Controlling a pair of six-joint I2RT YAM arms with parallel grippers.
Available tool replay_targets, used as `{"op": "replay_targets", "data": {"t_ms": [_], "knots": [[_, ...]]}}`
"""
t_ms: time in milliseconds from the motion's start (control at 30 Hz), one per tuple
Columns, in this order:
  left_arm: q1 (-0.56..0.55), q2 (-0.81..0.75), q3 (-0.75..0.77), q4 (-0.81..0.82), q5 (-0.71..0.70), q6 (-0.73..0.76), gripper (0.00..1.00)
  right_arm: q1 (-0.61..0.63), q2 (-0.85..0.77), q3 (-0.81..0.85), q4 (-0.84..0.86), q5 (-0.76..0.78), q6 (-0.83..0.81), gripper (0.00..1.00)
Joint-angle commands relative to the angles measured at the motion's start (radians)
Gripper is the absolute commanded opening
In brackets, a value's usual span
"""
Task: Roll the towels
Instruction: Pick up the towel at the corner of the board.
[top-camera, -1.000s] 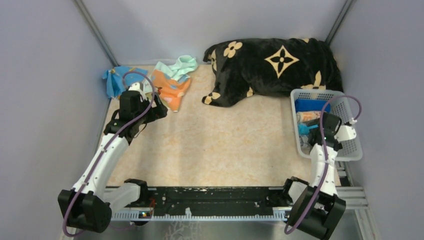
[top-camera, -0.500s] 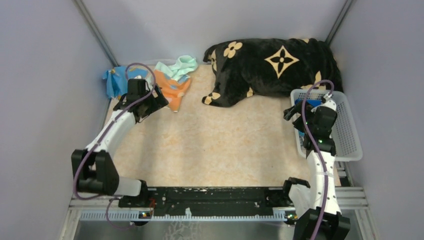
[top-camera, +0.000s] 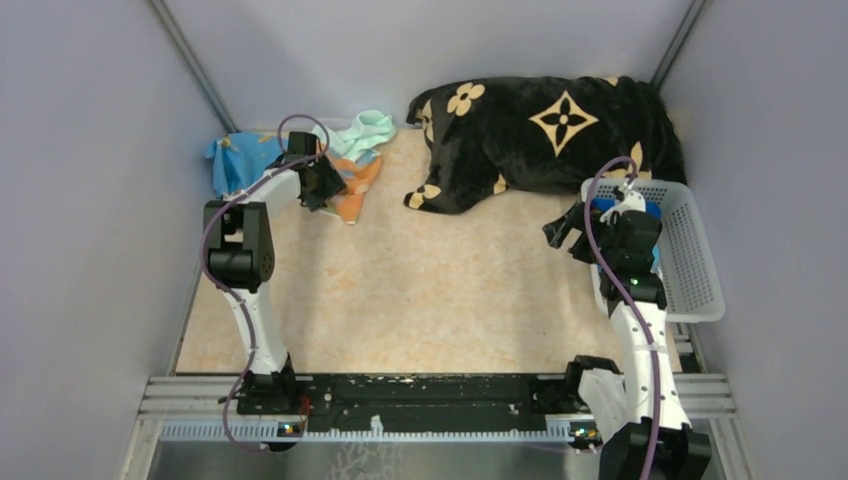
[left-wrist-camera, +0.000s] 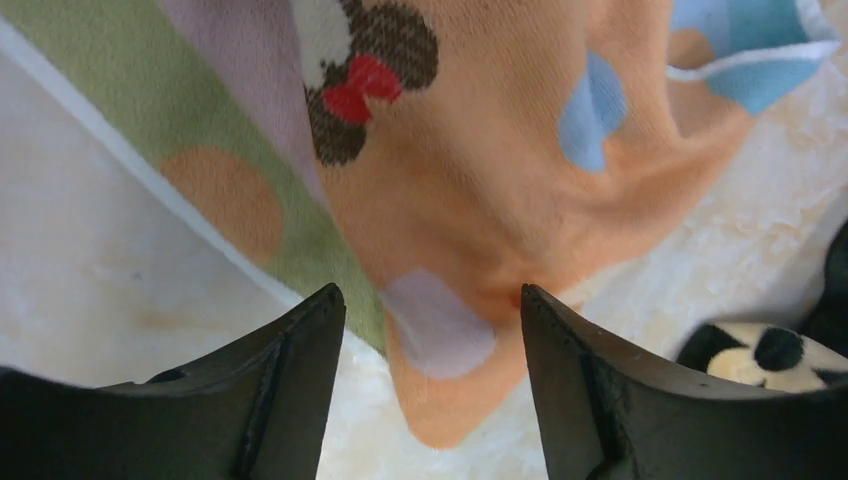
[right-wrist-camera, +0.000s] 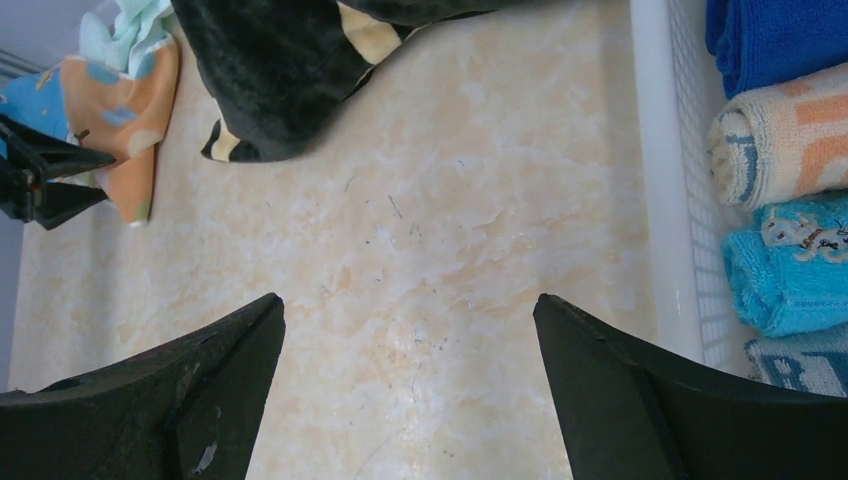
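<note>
Towel rolling partly done: rolled towels (right-wrist-camera: 775, 140) sit in a white basket (top-camera: 703, 300) at right, and three lie loose at upper left.
The left tool (left-wrist-camera: 430, 295) sits low over the orange towel (left-wrist-camera: 480, 180), jaws apart astride its corner, not clamped. The mint towel (top-camera: 368, 128) and blue towel (top-camera: 228, 162) lie beside it, unrolled. The right tool (right-wrist-camera: 408, 300) hangs wide apart above the tabletop (right-wrist-camera: 450, 250), holding nothing.

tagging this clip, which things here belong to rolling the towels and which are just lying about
Job: orange towel, mint towel, blue towel, rolled towels in the white basket.
Lying about: black flowered blanket.
</note>
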Motion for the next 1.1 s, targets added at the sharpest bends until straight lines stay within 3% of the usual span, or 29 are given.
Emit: {"op": "replay_targets", "data": {"t_ms": [0, 167, 300, 600, 700, 933, 1067], "knots": [[0.024, 0.081, 0.087, -0.02, 0.036, -0.02, 0.65, 0.012, -0.02, 0.049, 0.053, -0.027, -0.025, 0.95], [0.044, 0.071, 0.124, -0.036, 0.146, -0.035, 0.27, 0.013, -0.017, 0.044, 0.049, -0.007, -0.026, 0.95], [0.043, -0.063, 0.139, 0.003, 0.189, -0.019, 0.1, 0.014, -0.017, 0.047, 0.05, -0.016, -0.021, 0.95], [0.032, -0.346, 0.162, 0.188, 0.302, -0.018, 0.05, 0.014, -0.04, 0.039, 0.069, -0.077, -0.011, 0.94], [0.029, -0.409, 0.171, 0.259, 0.281, 0.021, 0.06, 0.017, -0.061, 0.038, 0.07, -0.096, -0.009, 0.94], [0.03, -0.397, 0.409, 0.138, 0.18, 0.16, 0.11, 0.027, -0.101, 0.029, 0.066, -0.132, -0.01, 0.94], [0.011, -0.411, 0.442, 0.084, 0.296, 0.164, 0.08, 0.027, -0.119, 0.031, 0.061, -0.148, -0.01, 0.94]]}}
